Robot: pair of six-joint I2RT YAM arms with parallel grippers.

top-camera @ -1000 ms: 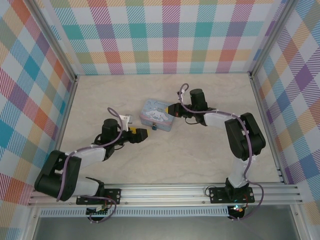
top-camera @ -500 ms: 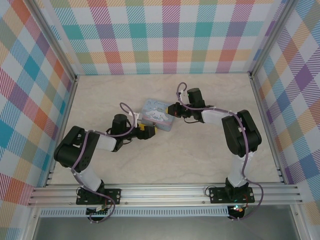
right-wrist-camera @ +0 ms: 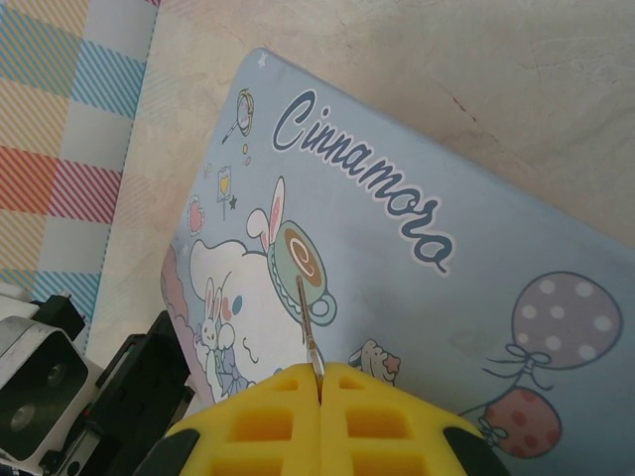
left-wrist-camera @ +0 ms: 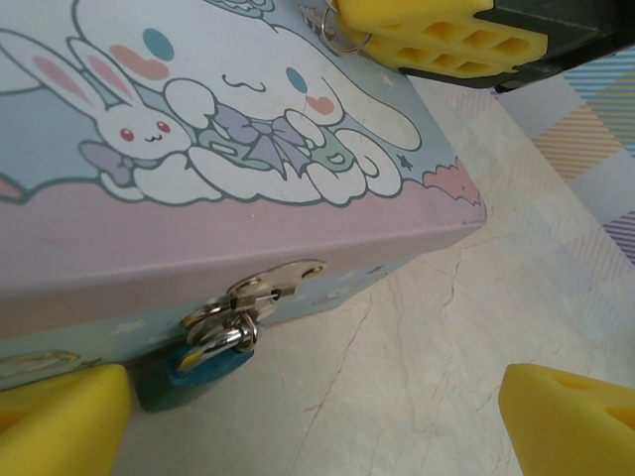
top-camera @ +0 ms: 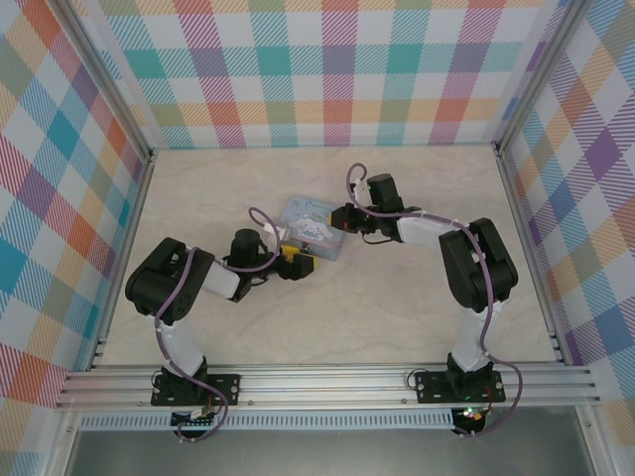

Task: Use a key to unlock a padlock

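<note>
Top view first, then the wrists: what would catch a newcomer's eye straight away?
The pastel cartoon tin sits mid-table. A tiny teal padlock hangs from its front hasp, facing the open left hand. Over the tin, the right hand pinches a thin key.

Lab booth: plaid walls point(top-camera: 337, 69), aluminium frame point(top-camera: 327, 382)

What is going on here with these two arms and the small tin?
The right arm's fingers are shut on the key and hold it just above the lid of the cartoon tin. The left arm's fingers are open and face the tin's front side, where the padlock hangs on the hasp. The key is not yet in the padlock.
</note>
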